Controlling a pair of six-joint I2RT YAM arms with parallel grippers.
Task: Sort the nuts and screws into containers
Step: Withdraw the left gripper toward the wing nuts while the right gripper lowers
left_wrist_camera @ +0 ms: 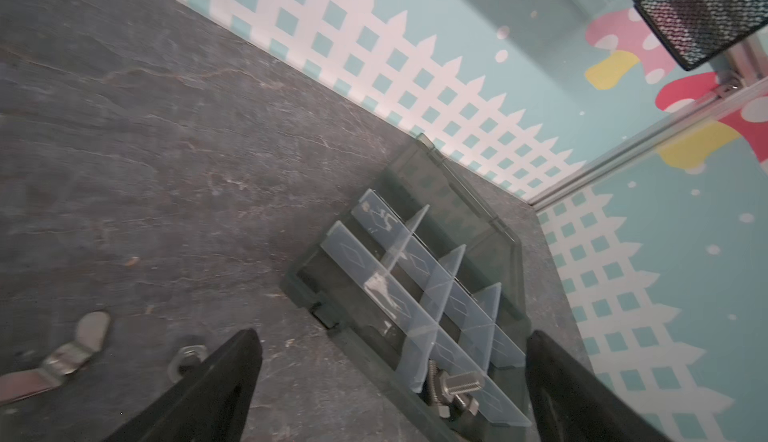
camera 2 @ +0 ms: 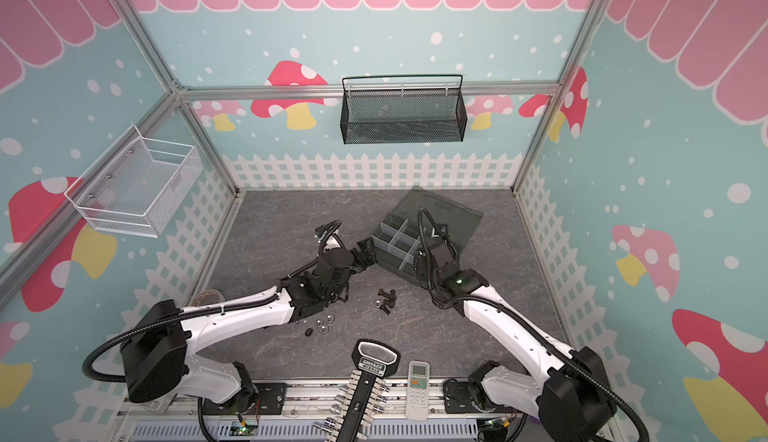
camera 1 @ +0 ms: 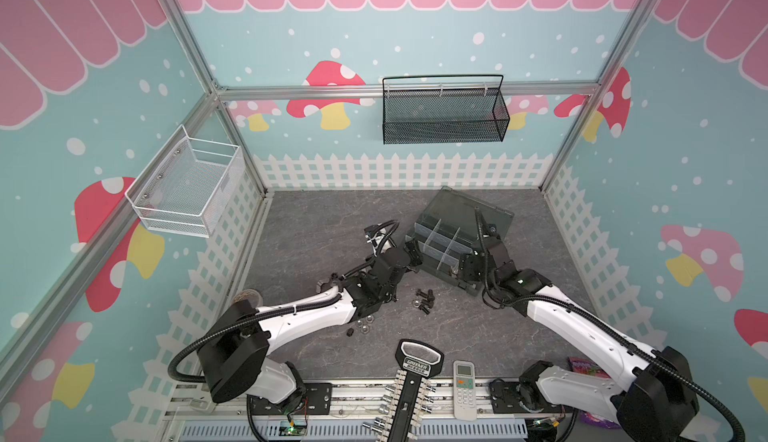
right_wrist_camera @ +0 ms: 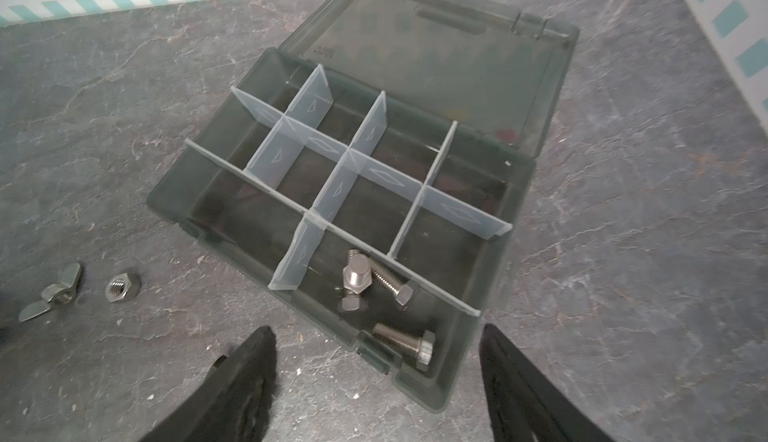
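Drop-off step: left gripper (left_wrist_camera: pixel 392 336) and right gripper (right_wrist_camera: pixel 374 332), jaws apart and empty, at the box (right_wrist_camera: pixel 519 194) holding silver bolts (right_wrist_camera: pixel 357 278); next, likely fetch black bolts (camera 1: pixel 424 293).

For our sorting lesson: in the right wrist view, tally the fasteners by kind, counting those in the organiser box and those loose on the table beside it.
Silver hex bolts in the organiser box: 4 (one mostly hidden under another)
Hex nut on the table: 1
Wing nut on the table: 1
Total: 6
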